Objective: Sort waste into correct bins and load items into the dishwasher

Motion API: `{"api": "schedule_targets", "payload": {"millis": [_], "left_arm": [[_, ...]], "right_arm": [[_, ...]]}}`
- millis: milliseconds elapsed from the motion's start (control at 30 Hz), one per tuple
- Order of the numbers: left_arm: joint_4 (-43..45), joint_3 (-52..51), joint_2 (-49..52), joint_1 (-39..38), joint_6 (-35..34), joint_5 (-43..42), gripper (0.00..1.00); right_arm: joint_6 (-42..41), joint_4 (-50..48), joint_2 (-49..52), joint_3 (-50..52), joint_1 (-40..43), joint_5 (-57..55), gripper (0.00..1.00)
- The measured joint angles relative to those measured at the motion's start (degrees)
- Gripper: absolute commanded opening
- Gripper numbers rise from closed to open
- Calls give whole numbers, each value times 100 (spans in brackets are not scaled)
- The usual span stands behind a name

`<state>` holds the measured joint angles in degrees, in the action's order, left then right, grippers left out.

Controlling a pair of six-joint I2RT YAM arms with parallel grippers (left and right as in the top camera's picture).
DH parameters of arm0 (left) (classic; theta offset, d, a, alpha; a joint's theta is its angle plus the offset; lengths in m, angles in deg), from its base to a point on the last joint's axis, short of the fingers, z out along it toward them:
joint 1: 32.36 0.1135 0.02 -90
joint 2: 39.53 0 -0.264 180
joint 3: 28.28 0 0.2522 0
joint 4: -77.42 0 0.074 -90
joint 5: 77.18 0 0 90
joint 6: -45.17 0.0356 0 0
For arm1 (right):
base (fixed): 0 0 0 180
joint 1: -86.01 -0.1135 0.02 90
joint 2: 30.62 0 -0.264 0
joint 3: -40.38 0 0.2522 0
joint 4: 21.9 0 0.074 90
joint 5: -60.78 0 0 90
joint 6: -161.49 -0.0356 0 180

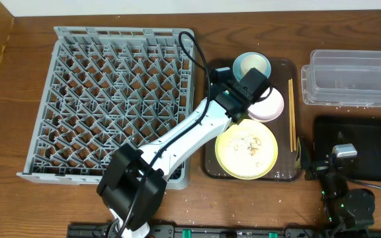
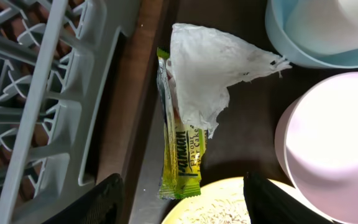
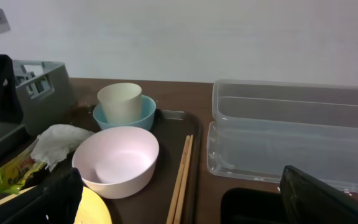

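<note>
Start from the large square grey plastic dish rack [image 1: 111, 99]. Between it and your two bins, the clear plastic tub [image 1: 323, 79] and the flat black container [image 1: 369, 152], sits the dark brown serving tray [image 1: 282, 71], and the coming move turns on the waste at that tray's left edge. Your left gripper [image 2: 184, 188] hangs there, over the far rim of the pale yellow round plate [image 1: 247, 162] and beside the pale pink bowl [image 1: 274, 106]. Its fingers [image 2: 92, 202] stand apart, released, with nothing clamped between them. In the left wrist view the crumpled white paper napkin [image 2: 213, 68] lies ahead of the jaws, its torn corner pointing right toward the light blue bowl [image 2: 291, 37]. The narrow yellow-green wrapper [image 2: 180, 155] lies against the napkin's left side. Its long axis runs straight away from the gripper, parallel to the rack's side wall and square to the line between the fingers, with its near end just between the fingertips. I judge you could close across the wrapper's narrow width without turning the wrist, while the napkin calls for a short advance first. The left arm is by far the nearer. Your right gripper [image 3: 179, 186] hangs wide open by the black container, well apart from that edge. From overhead the left gripper hides both scraps. Small whitish crumbs [image 1: 250, 142] dot the plate.
</note>
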<state>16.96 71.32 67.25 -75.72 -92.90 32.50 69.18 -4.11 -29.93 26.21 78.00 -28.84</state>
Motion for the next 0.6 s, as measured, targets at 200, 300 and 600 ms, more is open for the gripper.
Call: {"api": "schedule_targets", "payload": {"millis": [200, 300, 600], "left_arm": [[68, -17, 0, 0, -17, 0, 63], [68, -17, 0, 0, -17, -2, 64], [-348, -15, -15, 0, 35, -26, 64]], "right_arm": [[0, 2, 0, 0, 2, 2, 99], [0, 2, 0, 0, 0, 0, 99], [0, 0, 0, 0, 2, 2, 99]]}}
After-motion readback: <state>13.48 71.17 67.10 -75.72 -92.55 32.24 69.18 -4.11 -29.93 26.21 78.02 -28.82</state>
